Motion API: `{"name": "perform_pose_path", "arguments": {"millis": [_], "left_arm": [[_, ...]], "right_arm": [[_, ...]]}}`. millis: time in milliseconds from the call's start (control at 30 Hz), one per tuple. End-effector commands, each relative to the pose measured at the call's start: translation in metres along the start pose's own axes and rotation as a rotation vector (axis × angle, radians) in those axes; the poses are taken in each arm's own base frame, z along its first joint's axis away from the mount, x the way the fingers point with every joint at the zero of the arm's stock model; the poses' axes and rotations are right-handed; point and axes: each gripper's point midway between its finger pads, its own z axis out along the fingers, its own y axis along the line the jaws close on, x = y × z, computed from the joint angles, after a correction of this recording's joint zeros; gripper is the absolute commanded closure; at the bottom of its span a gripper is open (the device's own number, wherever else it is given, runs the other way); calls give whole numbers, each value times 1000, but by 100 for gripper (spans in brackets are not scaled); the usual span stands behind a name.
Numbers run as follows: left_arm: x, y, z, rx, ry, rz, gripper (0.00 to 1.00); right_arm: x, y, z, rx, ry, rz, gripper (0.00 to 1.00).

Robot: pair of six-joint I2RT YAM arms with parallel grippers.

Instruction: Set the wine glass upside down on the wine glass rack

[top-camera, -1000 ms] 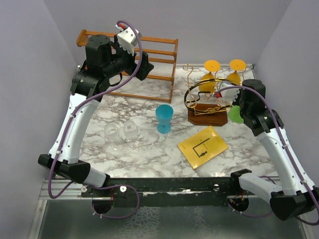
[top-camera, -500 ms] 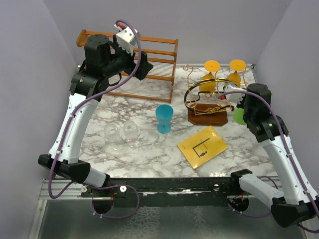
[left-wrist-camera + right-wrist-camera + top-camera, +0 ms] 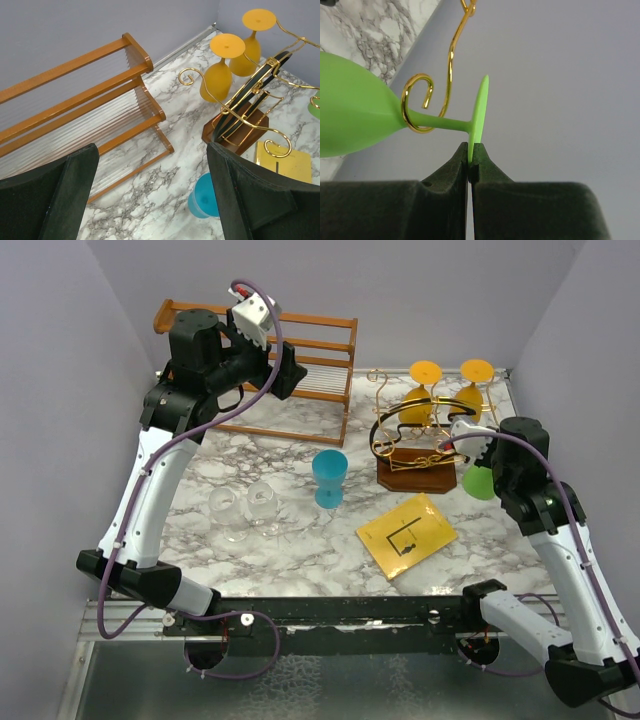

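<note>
The gold wire wine glass rack [image 3: 425,435] stands on its dark brown base at the back right; it also shows in the left wrist view [image 3: 250,107]. My right gripper [image 3: 471,150] is shut on the foot rim of a green wine glass [image 3: 355,107], whose stem lies inside a curled gold hook [image 3: 417,102]. From above the green glass [image 3: 477,480] shows just right of the rack, under my right wrist. Two orange glasses [image 3: 425,390] hang upside down on the rack. My left gripper [image 3: 150,200] is open and empty, high above the shelf.
An orange-brown slatted shelf [image 3: 300,375] stands at the back left. A blue glass [image 3: 329,478] stands in the middle. Two clear glasses [image 3: 245,510] sit front left. A yellow card [image 3: 407,535] lies front right. Purple walls close in the sides.
My right arm has drawn back toward the near right, carrying the green glass a little right and nearer. The left arm has barely moved.
</note>
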Motion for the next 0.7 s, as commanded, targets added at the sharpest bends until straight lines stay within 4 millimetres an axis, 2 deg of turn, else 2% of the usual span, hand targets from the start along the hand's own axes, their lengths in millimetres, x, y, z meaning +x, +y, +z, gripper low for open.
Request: {"name": "perform_pose_path", "arguments": {"millis": [0, 200, 300, 667], "left_arm": [[-7, -1, -2, 15, -32, -1, 8], [-5, -1, 0, 19, -28, -4, 8], [-3, 1, 2, 14, -23, -2, 8], [1, -1, 2, 26, -13, -6, 8]], "right_arm": [[-6, 1, -7, -19, -57, 27, 99], [-7, 2, -5, -27, -55, 18, 99], [-15, 5, -2, -45, -92, 15, 98], [-25, 16, 9, -89, -114, 6, 89]]}}
